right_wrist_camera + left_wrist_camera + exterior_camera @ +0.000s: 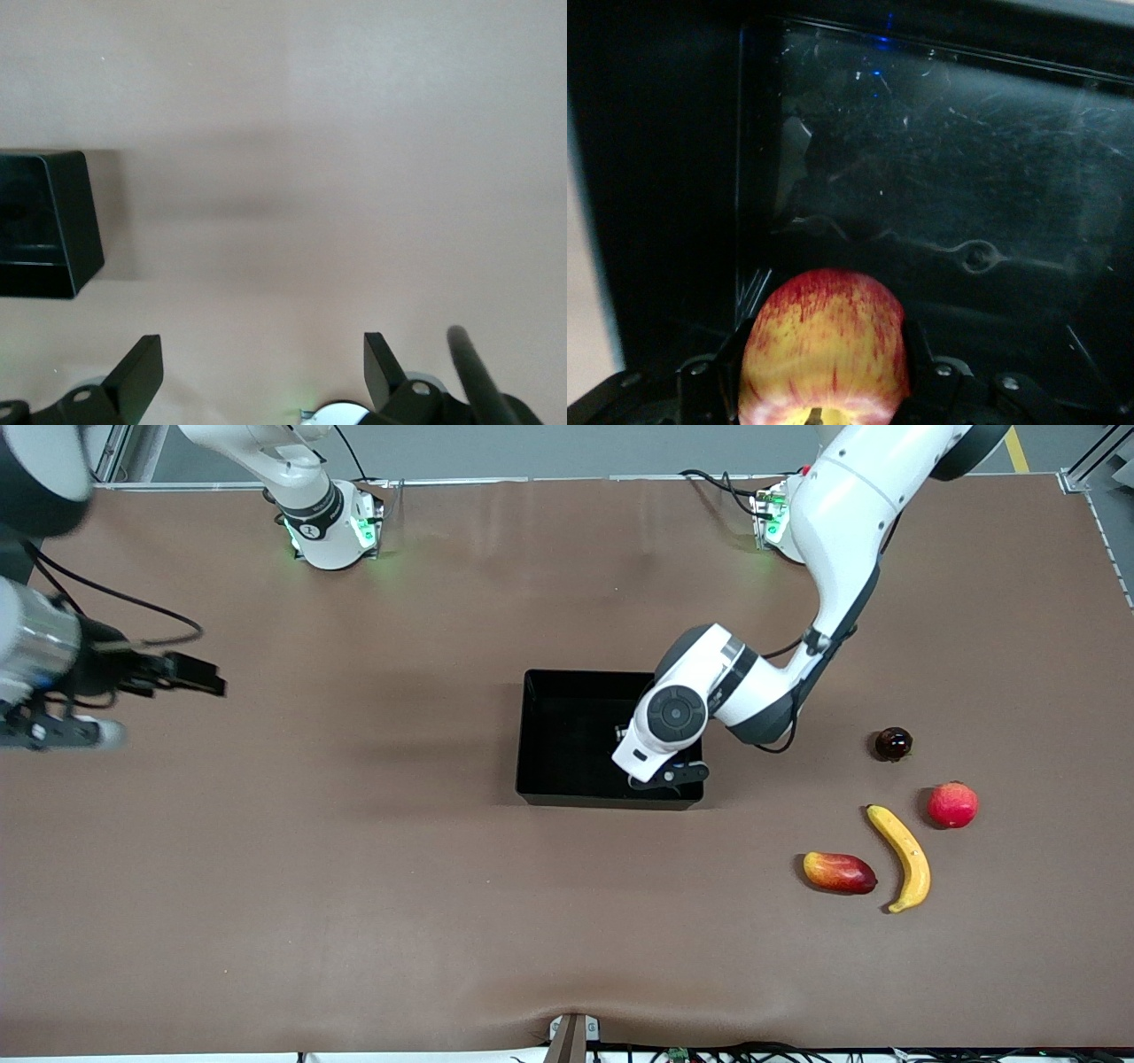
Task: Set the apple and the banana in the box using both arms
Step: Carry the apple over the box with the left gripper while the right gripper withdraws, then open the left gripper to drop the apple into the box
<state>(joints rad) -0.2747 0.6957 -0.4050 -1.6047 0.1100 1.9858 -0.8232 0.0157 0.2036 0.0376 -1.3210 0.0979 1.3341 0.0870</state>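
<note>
My left gripper (669, 778) is down inside the black box (535, 731), at the box's end toward the left arm. It is shut on the apple (824, 341), red with yellow streaks, held between both fingers (916, 352) just above the box floor (966, 177). In the front view my left hand hides the apple. The banana (904, 856) lies on the table, nearer the front camera than the box, toward the left arm's end. My right gripper (190, 676) (261, 365) is open and empty, held above bare table toward the right arm's end.
A red-and-yellow mango-shaped fruit (839, 872) lies beside the banana. A pinkish-red round fruit (952, 804) and a small dark fruit (893, 744) lie farther from the front camera. A box corner (49, 221) shows in the right wrist view.
</note>
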